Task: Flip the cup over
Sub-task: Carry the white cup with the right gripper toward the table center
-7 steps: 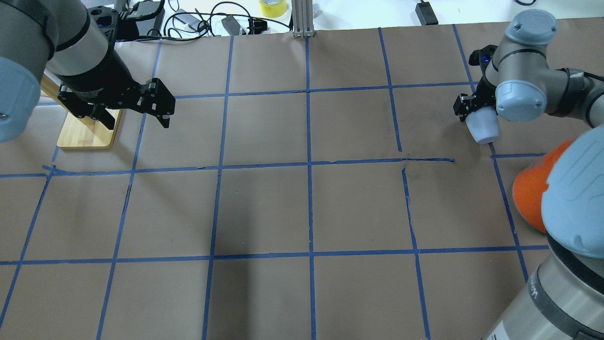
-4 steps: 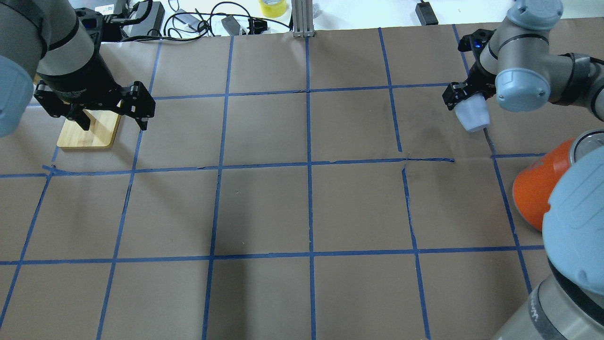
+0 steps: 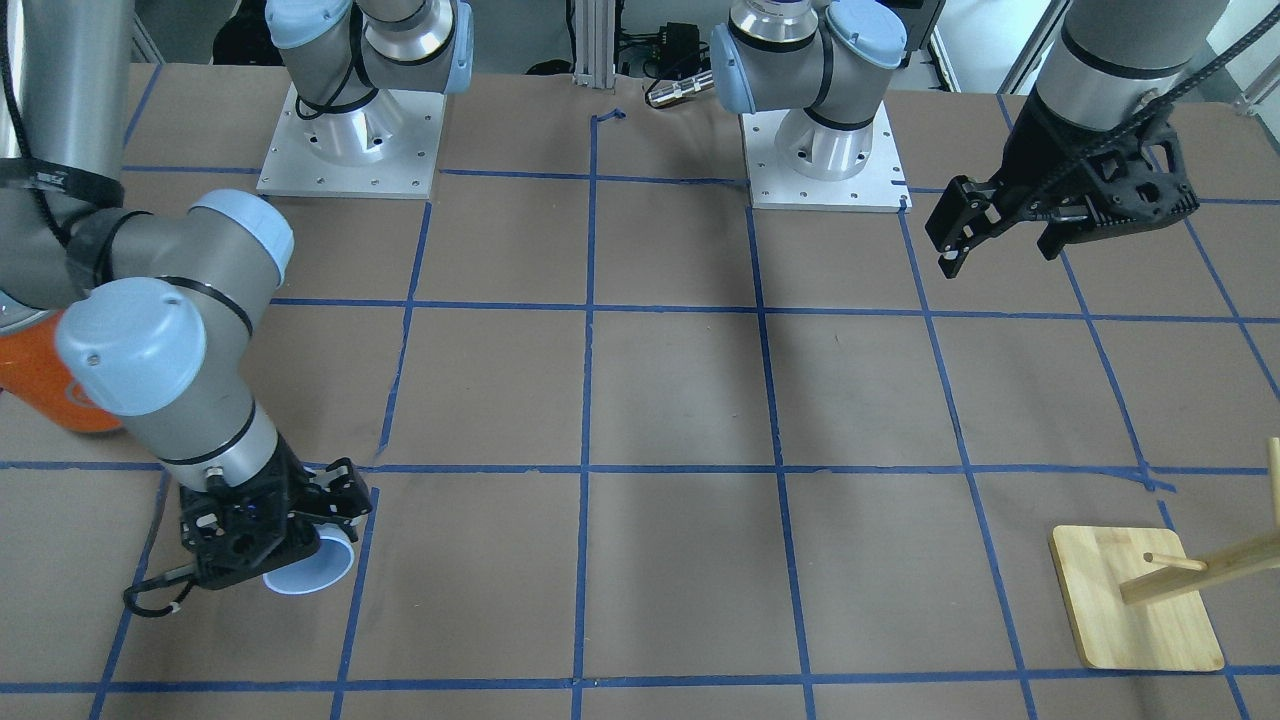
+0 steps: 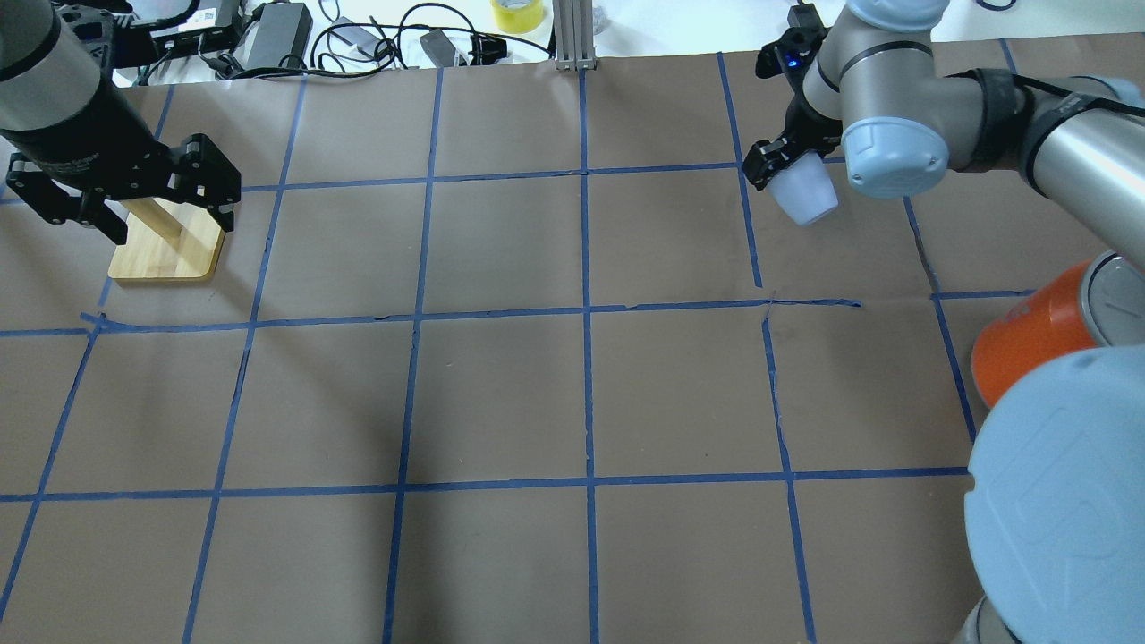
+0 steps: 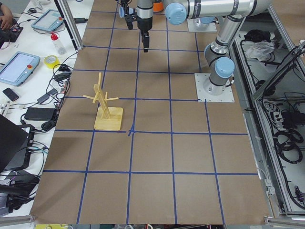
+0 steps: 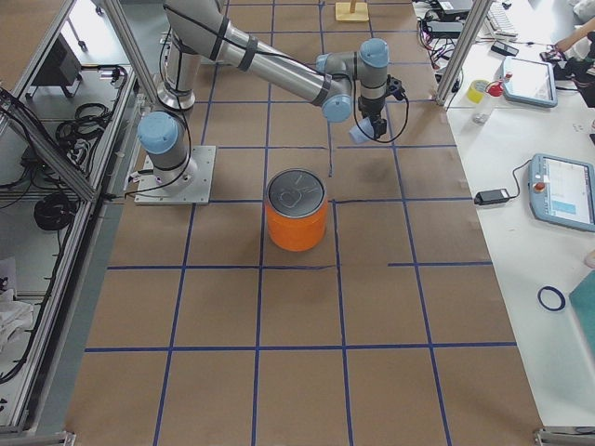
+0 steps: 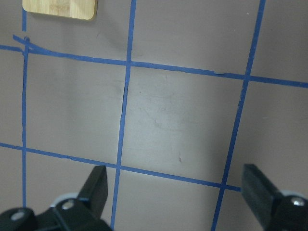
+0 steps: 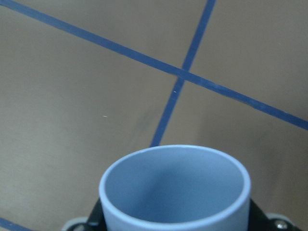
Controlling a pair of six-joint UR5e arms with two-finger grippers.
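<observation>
cup (image 8: 175, 187) base cropped, orange container (image 4: 1029, 344) apparently half-hidden

place: robotics lab | evidence: tape-gridded table (image 4: 501, 402), teach pendants (image 6: 563, 191), cables (image 4: 358, 36)

Nothing readable is showing up anywhere on this table.
Pale lettering on the left arm's black wrist section (image 4: 55, 163) is coming through too blurred to read.

Both arms are silver-grey metal tubes w/ pale-blue round caps (image 3: 130, 345) on the joints. Left arm (image 3: 1120, 50) has a blk cable (image 3: 1195, 70) down its outside. Right arm (image 3: 170, 420) has a blk strap (image 3: 50, 180) & a thin blk wire loop (image 3: 127, 600) by the wrist. Bases are bolted on sq. silver plates (image 3: 350, 170) w/ small screw holes. Left gripper (image 3: 1000, 248) & right gripper (image 4: 799, 179) are blk, angular, 2-finger. Small blue light (image 4: 787, 61) on the right wrist. Faint "UR" mark (image 4: 1055, 501) on the big near cap.
</observation>
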